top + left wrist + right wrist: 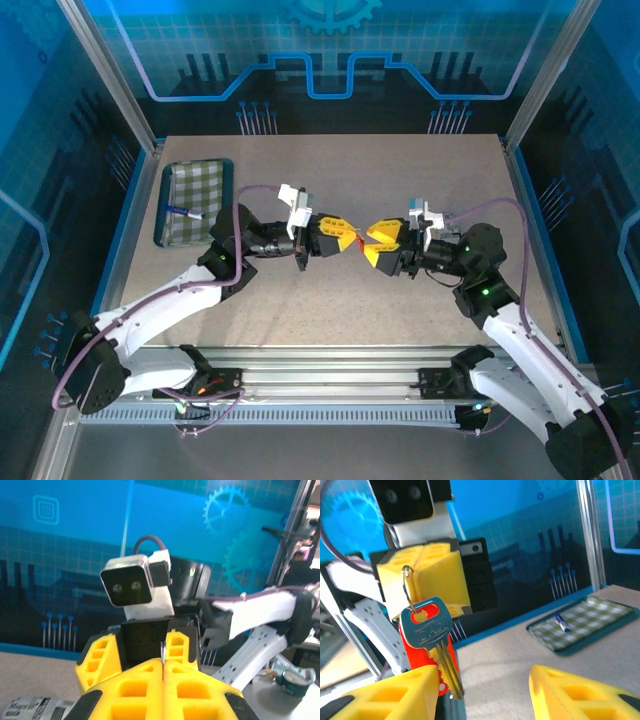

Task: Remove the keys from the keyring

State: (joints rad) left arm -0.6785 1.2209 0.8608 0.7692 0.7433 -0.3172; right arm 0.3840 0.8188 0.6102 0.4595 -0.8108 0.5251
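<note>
1. L gripper (348,240): fingers pressed right together, pinching the top of the keyring (408,589), a thin wire loop. It's held in the air over the middle of the table (300,170).
2. R gripper (375,246): jaws well apart, gripping nothing. The key (427,630) hangs down between them, close to one finger. Touching or not, can't tell.
3. Key is teal-headed and hangs off the loop, w/ a red piece (417,655) right behind it. A brass-coloured edge runs along the blade, maybe a 2nd key, can't tell.
4. Risks:
   - R shuts on key + red piece together, so nothing slides off.
   - R pulls w/o working the key round to the ring's split, so the loop gets yanked out of L's thin pinch and the bunch drops to the table.
   - Key dangles free, so jaws may knock it aside & miss.
5. Hard to see: the ring's split isn't visible, and from above the bunch is too small to read.
6. Tray (196,166) w/ pen (183,211) sits at the table's far-left corner, well apart from the bunch.
</note>
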